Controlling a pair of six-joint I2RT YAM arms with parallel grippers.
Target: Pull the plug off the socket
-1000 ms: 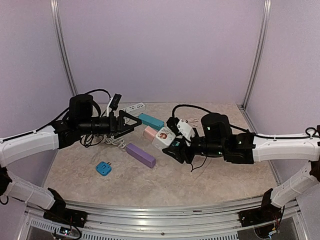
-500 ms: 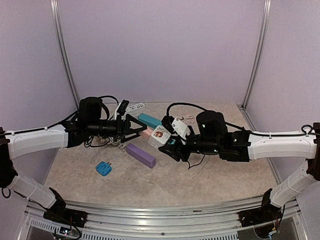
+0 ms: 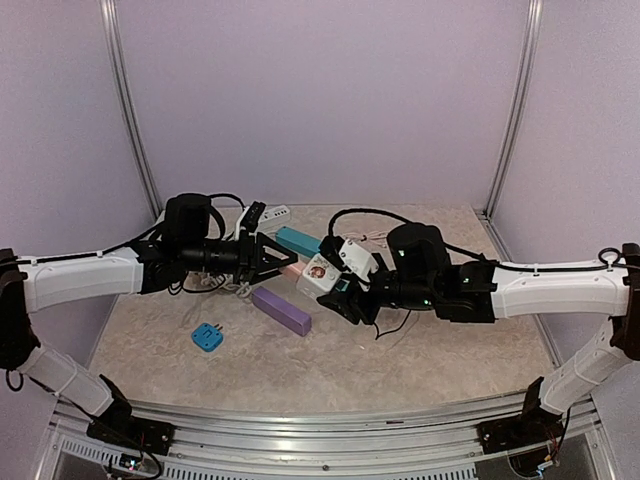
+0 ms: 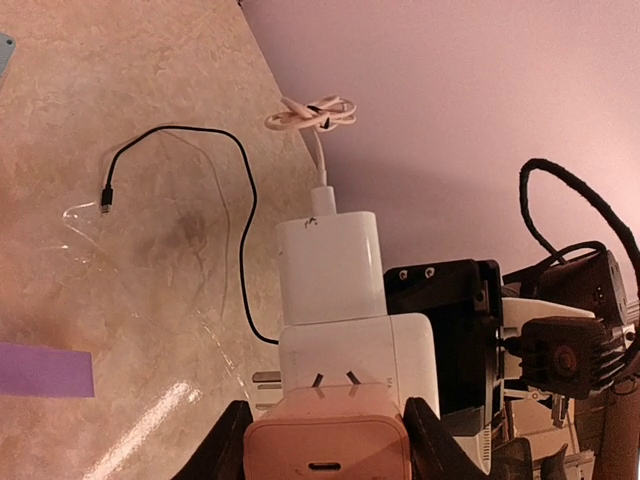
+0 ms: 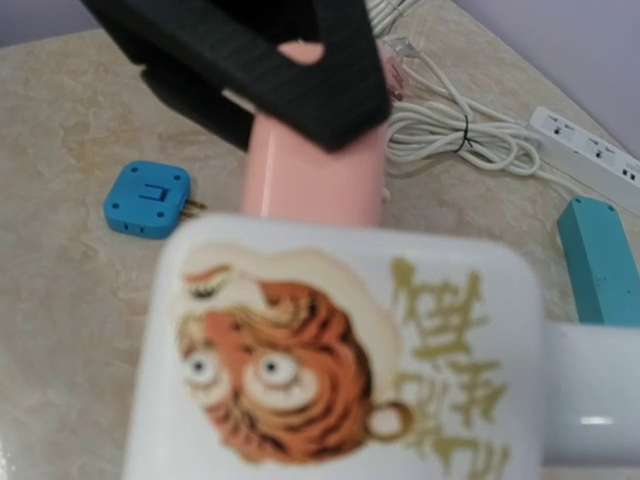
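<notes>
Hanging above the table near the middle of the workspace, the pink plug (image 4: 325,445), a rounded plastic block, sits against one face of the white cube socket (image 4: 360,355), a glossy plastic adapter carrying a cartoon tiger sticker. We cannot tell how deep its pins go. The left gripper (image 4: 325,420) has its two black fingers pressed to either side of the pink plug, so we read it as clamped on the plug. The right gripper (image 3: 338,288) grasps the white cube socket from the opposite side. The plug's long axis runs out of the socket face straight back toward the left wrist, roughly level and crosswise in the overhead view. We judge that the pull must follow that line, away from the right arm, while the right arm braces the cube. A tilt could bind the pins. A white charger block (image 4: 330,265) with a coiled pale cable is plugged into another face of the cube. Below, on the beige marbled table (image 3: 420,360), lie a purple rectangular bar (image 3: 281,310), a small blue adapter (image 3: 207,336), a teal block (image 3: 302,241) and a white power strip (image 3: 268,214).
</notes>
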